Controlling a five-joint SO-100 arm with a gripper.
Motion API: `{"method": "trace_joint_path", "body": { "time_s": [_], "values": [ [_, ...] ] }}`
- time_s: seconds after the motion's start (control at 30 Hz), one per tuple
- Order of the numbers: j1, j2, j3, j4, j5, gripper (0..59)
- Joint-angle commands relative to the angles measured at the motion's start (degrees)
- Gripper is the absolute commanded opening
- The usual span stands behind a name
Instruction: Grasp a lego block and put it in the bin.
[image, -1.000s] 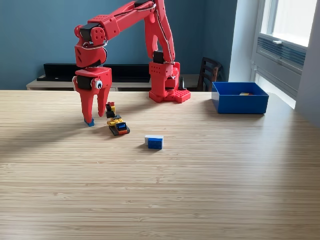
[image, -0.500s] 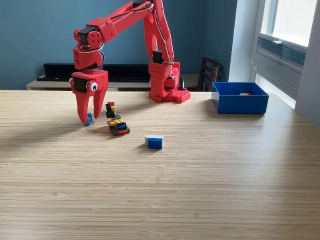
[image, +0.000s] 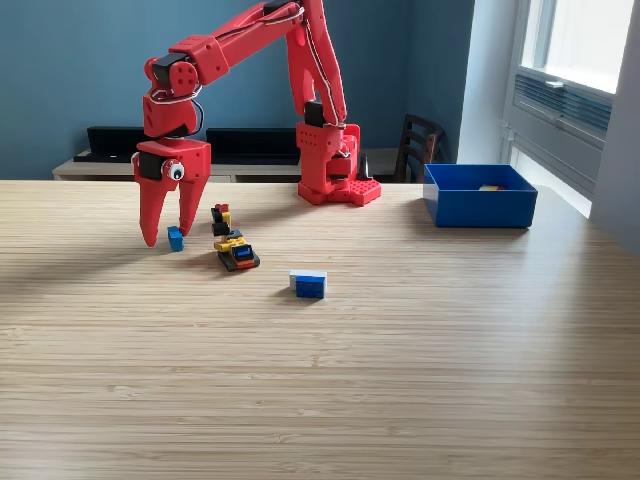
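My red gripper points down at the table on the exterior view's left, open. A small blue lego block stands on the table between its two fingers, closer to the finger on the view's right; I cannot tell whether it touches that finger. A blue and white lego block lies alone nearer the middle of the table. A small black, yellow, red and blue lego digger lies just right of the gripper. The blue bin stands at the far right, with a small pale piece inside.
The arm's red base is mounted at the back of the wooden table. A dark chair stands behind the table, with a window on the right wall.
The gripper has shifted a little to the left and its fingers have spread apart. The small blue block now shows between them instead of at the tips.
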Motion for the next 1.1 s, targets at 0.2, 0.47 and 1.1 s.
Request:
{"method": "trace_joint_path", "body": {
  "time_s": [0.2, 0.47, 1.1],
  "values": [
    [1.32, 1.05, -0.09, -0.53, 0.53, 11.3],
    [0.35, 1.05, 0.18, -0.53, 1.23, 0.1],
    [-5.36, 1.14, -26.54, 22.76, 5.27, 0.1]
  ]
}}
